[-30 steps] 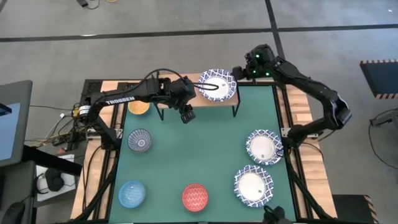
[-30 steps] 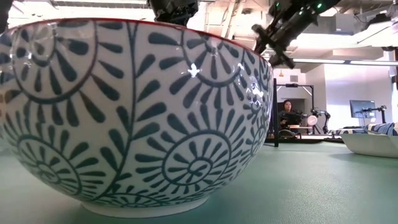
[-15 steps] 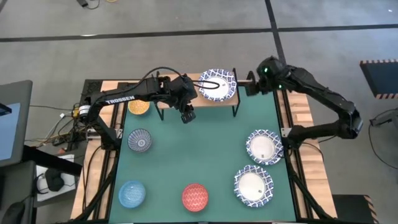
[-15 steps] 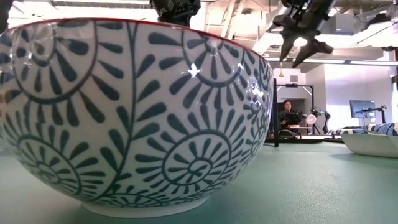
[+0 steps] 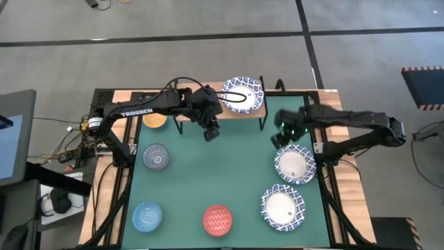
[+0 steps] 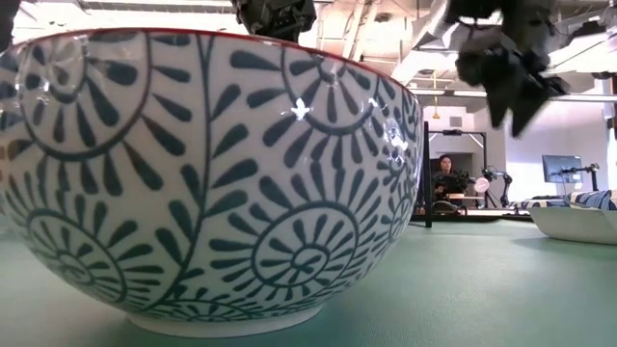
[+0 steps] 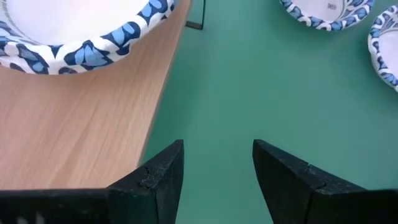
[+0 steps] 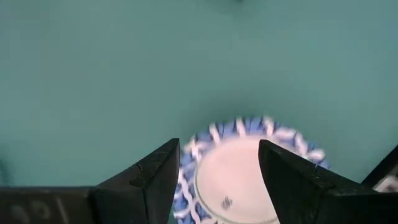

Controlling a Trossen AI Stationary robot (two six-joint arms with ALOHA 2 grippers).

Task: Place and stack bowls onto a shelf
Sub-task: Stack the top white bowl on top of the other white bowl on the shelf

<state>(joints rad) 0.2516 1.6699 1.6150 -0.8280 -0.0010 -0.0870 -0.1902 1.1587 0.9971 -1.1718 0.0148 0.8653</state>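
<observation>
I see my right gripper (image 5: 283, 130) spread empty over bare green table (image 5: 229, 167) just beside a blue-rimmed bowl (image 5: 294, 164), while my left gripper (image 5: 210, 130), also spread, hangs off the shelf's (image 5: 208, 113) front edge, one blue-rimmed bowl on the shelf (image 5: 242, 94).

White blue-lattice bowl (image 5: 242, 94) on light-wood shelf (image 5: 251, 113), red bowl (image 5: 217, 220) on green table (image 5: 229, 167)

A green table top (image 5: 222, 167) filled the frame's centre beneath me; loose cables (image 5: 69, 142) trailed at left; in the low view a seated person (image 6: 445, 179) showed right of centre, left of a monitor (image 6: 559, 169).
</observation>
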